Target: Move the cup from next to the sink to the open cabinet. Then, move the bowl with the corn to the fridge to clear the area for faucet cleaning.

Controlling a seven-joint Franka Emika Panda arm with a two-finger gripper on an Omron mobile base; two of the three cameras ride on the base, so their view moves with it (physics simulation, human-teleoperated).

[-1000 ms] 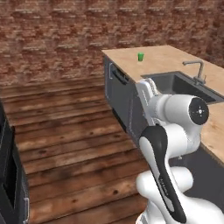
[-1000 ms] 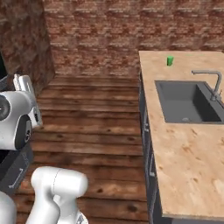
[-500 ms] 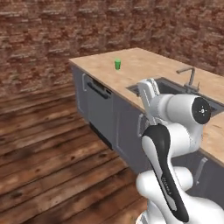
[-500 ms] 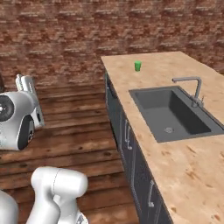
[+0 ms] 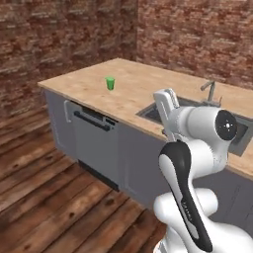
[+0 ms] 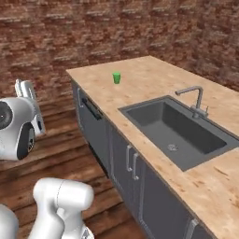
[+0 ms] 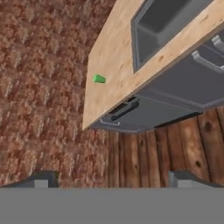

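Cup [image 6: 116, 78] upright on counter [image 6: 154, 84]; gripper [image 7: 113, 178] apparently spread wide.

We see a bright green cup [image 5: 110, 83] on a bench [image 5: 133, 84] of pale tan wood with a light, mottled grain. Set into that bench is a dark grey sink [image 6: 177, 130] with a small silver drain, and at its far edge a silver-grey faucet [image 6: 196, 100]. The cabinet fronts [image 5: 94, 141] below are dark grey with silver bar handles. We note red-brown brick walls [image 6: 70, 32] with pale mortar lines, and a floor [image 5: 44, 197] of streaky brown planks.
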